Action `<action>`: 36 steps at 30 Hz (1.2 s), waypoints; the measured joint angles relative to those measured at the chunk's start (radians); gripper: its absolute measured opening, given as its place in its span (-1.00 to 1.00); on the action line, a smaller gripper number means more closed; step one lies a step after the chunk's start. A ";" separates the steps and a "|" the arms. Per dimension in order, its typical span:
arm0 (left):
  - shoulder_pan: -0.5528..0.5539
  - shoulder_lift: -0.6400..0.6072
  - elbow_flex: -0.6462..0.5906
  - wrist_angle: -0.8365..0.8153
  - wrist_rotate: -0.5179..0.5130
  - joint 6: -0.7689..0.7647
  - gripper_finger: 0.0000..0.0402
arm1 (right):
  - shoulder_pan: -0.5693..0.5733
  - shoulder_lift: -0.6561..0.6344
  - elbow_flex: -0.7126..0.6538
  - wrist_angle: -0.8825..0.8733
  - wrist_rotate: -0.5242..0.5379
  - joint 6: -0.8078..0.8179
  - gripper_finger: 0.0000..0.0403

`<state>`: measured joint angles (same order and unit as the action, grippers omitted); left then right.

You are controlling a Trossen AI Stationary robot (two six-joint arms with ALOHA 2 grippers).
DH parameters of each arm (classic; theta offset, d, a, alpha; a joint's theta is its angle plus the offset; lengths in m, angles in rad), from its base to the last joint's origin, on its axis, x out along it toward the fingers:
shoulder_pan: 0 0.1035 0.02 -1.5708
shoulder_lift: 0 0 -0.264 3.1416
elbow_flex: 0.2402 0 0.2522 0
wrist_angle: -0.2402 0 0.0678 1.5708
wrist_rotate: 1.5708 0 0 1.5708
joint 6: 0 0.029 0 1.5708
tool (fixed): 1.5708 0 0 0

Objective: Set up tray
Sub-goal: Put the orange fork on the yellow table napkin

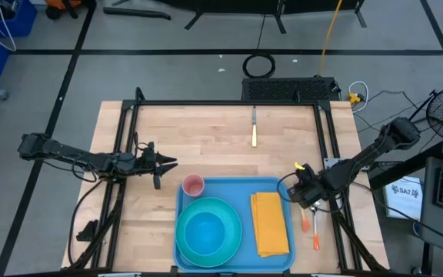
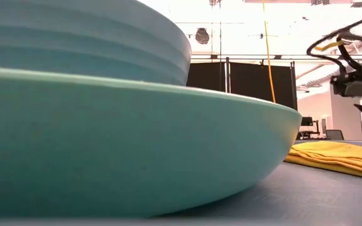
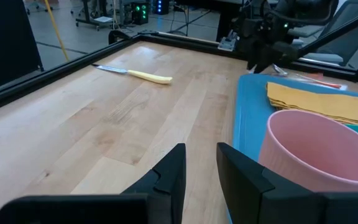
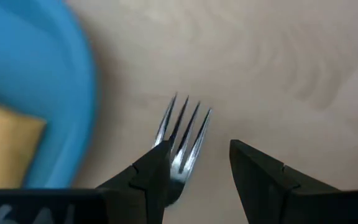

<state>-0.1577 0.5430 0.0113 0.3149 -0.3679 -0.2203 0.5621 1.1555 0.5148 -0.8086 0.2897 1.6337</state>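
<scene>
The blue tray (image 1: pixel 237 188) lies at the table's near edge. It carries a teal plate (image 1: pixel 229 211) with a blue bowl (image 1: pixel 206 231) on it, a pink cup (image 1: pixel 194 185) and a folded yellow napkin (image 1: pixel 270 223). My right gripper (image 1: pixel 308 201) is open, just off the tray's right rim, pointing down over a fork (image 4: pixel 182 134). The fork's tines show between its fingers, close to one finger (image 4: pixel 151 171). My left gripper (image 1: pixel 174 162) is slightly open, well above the wood to the left of the cup (image 3: pixel 316 149). My right gripper (image 4: pixel 199 146) stands with its fingers on either side of the fork's head (image 4: pixel 180 158), from above. The fork lies flat on the table. I cannot tell whether the nearer finger touches it.
A knife with a yellow handle (image 1: pixel 254 132) lies on the wood toward the far edge. Two orange-handled utensils (image 1: pixel 314 231) lie right of the tray, below my right gripper. A black frame (image 1: pixel 229 103) borders the table. Bare wood lies between knife and tray.
</scene>
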 joint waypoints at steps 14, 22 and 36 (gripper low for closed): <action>0.000 0.000 0.000 0.000 0.000 -0.003 -0.54 | 0.014 -0.168 0.000 0.194 -0.192 0.026 -0.23; 0.000 0.000 0.000 0.000 0.000 0.001 -0.54 | 0.029 -0.021 0.000 0.201 -0.346 0.081 -0.34; 0.000 0.000 0.000 -0.002 0.000 0.004 -0.54 | 0.030 0.145 0.005 0.164 -0.302 0.081 -0.60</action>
<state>-0.1574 0.5430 0.0113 0.3126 -0.3679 -0.2163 0.5921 1.3008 0.5198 -0.6448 -0.0126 1.7145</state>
